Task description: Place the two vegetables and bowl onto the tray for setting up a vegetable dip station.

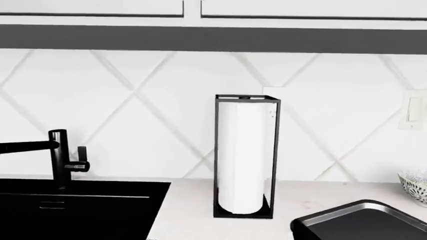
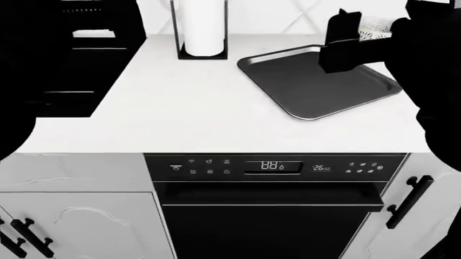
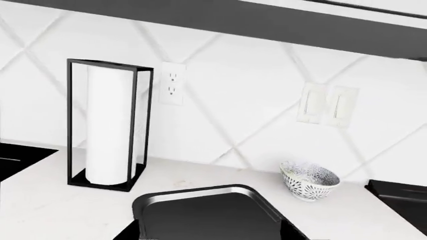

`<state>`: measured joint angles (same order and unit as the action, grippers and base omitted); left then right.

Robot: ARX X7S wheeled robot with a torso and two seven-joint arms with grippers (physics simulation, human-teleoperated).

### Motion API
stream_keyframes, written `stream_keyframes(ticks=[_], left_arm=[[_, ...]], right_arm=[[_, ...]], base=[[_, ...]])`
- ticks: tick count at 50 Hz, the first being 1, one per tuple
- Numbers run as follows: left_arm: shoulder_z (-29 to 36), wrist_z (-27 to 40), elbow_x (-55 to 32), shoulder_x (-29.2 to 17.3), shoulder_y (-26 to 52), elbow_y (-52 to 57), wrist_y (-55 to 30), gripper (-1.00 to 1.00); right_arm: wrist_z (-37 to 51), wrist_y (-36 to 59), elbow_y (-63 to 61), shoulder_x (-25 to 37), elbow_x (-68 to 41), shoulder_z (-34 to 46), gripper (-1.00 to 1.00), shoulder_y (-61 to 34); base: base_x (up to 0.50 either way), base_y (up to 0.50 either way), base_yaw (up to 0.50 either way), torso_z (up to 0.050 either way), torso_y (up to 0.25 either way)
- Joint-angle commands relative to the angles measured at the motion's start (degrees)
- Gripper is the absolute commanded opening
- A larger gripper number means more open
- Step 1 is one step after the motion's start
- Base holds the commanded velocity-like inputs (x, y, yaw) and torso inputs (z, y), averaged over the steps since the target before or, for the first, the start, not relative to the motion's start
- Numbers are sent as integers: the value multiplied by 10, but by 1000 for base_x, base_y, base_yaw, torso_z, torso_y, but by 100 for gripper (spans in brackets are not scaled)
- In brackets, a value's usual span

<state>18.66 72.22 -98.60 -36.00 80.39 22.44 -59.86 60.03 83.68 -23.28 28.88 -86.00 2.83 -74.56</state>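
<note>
Dishwasher panel (image 2: pixel 277 166) at lower centre of head view. Tray (image 2: pixel 288 89) empty, upper right on worktop (image 2: pixel 180 108). Bowl (image 3: pixel 309 180) behind it, untouched. Vegetables not visible. Pincer states: cannot tell. Likely step: reaching; next, grasp bowl rim.

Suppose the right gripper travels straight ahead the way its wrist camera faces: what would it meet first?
Probably the tiled backsplash wall, passing above the tray, between the paper towel holder and the bowl. Depth is uncertain.
</note>
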Motion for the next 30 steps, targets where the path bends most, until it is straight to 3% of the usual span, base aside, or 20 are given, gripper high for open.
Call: stream_keyframes(ticks=[1,30], left_arm=[[-5,-1,-7,-11,6,-7,6,100],[-8,-5,-7,-19,7,-8,16,100]], right_arm=[[-6,-8,0,14,-6,13,100,-9],[5,-30,3,33,-24,32,100,-12]], base=[[254,-430,0,0,0],[202,-469,0,0,0]])
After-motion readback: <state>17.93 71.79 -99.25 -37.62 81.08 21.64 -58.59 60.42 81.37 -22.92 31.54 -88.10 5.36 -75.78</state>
